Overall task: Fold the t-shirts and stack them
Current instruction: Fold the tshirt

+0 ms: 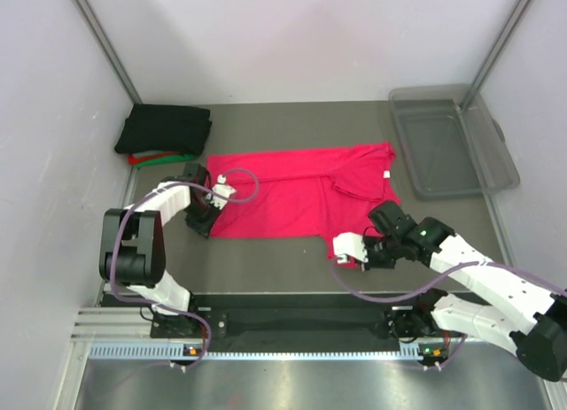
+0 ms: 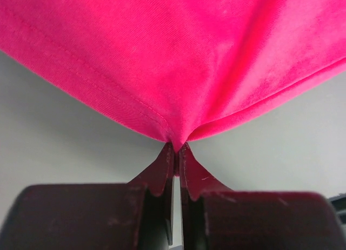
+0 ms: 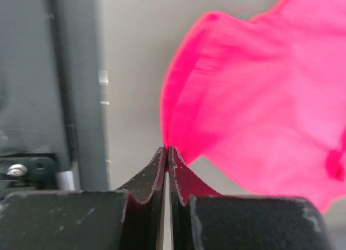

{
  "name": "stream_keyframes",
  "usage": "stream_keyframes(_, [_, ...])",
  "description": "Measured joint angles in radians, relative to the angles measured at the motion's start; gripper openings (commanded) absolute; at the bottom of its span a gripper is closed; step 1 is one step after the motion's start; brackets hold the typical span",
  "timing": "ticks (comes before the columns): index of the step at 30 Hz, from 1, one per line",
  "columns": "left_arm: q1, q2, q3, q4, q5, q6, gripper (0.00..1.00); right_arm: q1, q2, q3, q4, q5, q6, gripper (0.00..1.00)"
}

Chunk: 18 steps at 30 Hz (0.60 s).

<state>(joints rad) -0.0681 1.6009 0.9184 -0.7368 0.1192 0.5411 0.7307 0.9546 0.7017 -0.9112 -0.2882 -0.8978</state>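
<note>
The grey table (image 1: 354, 127) carried 1 bright pinkish-red cotton t-shirt (image 1: 292, 189), spread mostly flat at its centre, with the 3 o'clock end doubled over in folds. A clear rectangular plastic bin (image 1: 443, 144) stood at 2 o'clock, right beside the shirt. At 10 o'clock lay a stack of folded tees: a black one (image 1: 164, 127) on top, with red (image 1: 146, 158) and green (image 1: 182, 157) edges showing beneath. The left gripper (image 2: 175, 147) had its jaws pinched together on the shirt's 8 o'clock corner. The right gripper (image 3: 167, 150) was clamped on the hem at 5 o'clock. A small white label (image 1: 387, 175) showed at the shirt's 3 o'clock edge.
</note>
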Motion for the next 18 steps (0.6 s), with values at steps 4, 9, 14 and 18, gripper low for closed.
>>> stream_keyframes(4, [-0.002, 0.014, 0.028, -0.03, 0.028, -0.002, 0.0, -0.086, 0.021, 0.068, 0.015, 0.029, 0.004, 0.0])
stream_keyframes(9, [-0.008, 0.014, 0.067, -0.056, 0.049, -0.014, 0.0, -0.212, 0.115, 0.172, 0.062, 0.03, 0.003, 0.0])
stream_keyframes(14, [-0.01, 0.013, 0.112, -0.06, 0.048, -0.029, 0.0, -0.305, 0.214, 0.259, 0.113, 0.024, 0.004, 0.0])
stream_keyframes(18, [-0.01, 0.013, 0.154, -0.048, 0.031, -0.047, 0.0, -0.353, 0.302, 0.316, 0.17, 0.021, 0.013, 0.0])
